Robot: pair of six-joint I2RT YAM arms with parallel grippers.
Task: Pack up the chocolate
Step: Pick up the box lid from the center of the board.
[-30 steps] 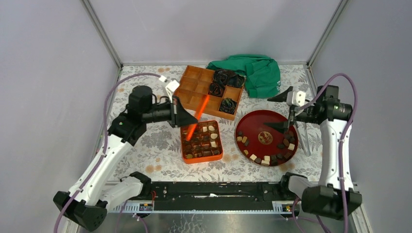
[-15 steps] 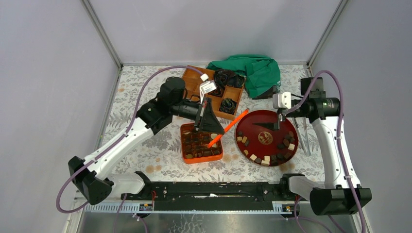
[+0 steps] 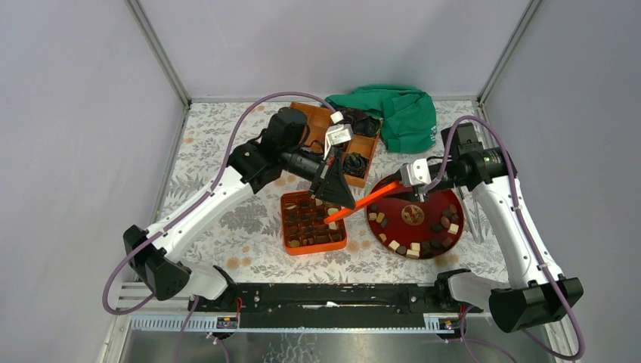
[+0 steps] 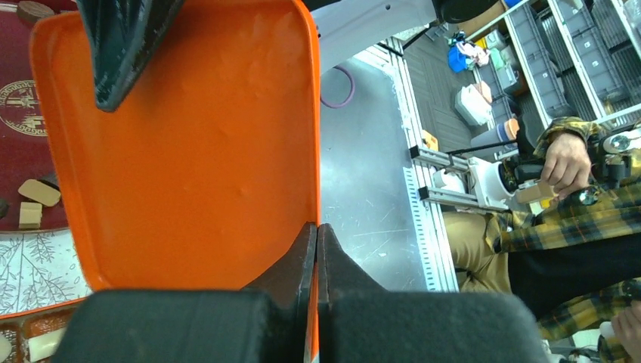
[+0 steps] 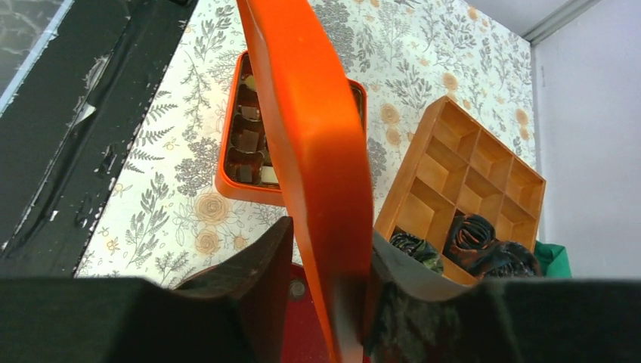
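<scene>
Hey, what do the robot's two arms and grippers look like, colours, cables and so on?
The left arm and right arm match: white shells, black joints and black bases, with a purple cable looping loosely along each. The left gripper and right gripper are black, with wedge-shaped fingers tapering to the tip. A small white block sits at each wrist.

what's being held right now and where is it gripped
The orange lid: the left gripper pinches one edge, and the right gripper is closing on the adjacent edge, so the lid spans between both arms.
</scene>
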